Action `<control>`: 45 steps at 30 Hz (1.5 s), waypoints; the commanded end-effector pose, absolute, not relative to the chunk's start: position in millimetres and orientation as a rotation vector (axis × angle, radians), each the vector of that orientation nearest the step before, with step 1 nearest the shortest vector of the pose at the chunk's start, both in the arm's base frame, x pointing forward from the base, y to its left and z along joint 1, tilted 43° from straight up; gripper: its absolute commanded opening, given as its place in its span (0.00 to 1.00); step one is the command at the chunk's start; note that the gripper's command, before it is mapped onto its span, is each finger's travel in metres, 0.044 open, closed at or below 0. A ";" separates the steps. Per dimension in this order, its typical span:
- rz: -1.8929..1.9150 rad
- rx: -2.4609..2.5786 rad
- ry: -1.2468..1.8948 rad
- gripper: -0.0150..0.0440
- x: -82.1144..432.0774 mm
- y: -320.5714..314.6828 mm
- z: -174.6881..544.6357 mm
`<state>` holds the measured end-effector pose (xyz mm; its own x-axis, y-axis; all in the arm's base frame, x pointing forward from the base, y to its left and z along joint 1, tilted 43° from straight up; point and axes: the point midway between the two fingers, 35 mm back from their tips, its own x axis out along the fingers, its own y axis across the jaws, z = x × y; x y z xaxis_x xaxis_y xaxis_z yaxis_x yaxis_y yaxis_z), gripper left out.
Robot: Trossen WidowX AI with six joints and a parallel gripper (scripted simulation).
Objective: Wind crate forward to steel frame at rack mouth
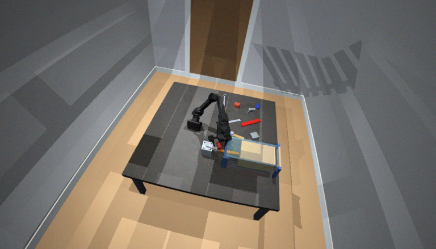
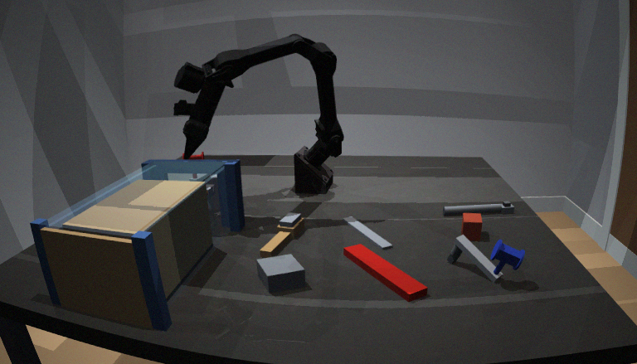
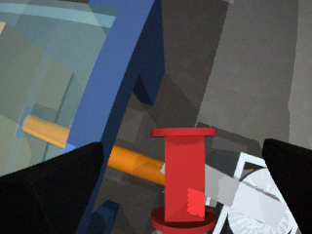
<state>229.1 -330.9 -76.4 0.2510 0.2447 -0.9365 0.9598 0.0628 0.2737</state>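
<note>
The tan crate sits flat inside the clear-panelled cubby, its front some way behind the blue frame at the mouth. An orange strap runs from the crate towards the pale winch. A handle with a grey arm and a red spool grip is on the winch, its arm pointing towards the cubby. My gripper is open, its fingers on either side of the red grip in the wrist view. The key is hidden.
The cubby's blue frame and clear top are close beside one finger. Away from the winch lie a wooden tool, grey block, pale strip, red bar, orange cube, grey rod and blue-gripped crank.
</note>
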 end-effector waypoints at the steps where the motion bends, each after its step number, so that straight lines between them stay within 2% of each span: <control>1: -0.820 1.427 1.214 1.00 230.2 -326.7 -81.4; 45: -0.819 1.428 1.215 1.00 233.7 -308.1 -100.5</control>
<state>226.1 -324.5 -86.1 0.2717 0.2068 -0.9399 0.9574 0.0411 0.2858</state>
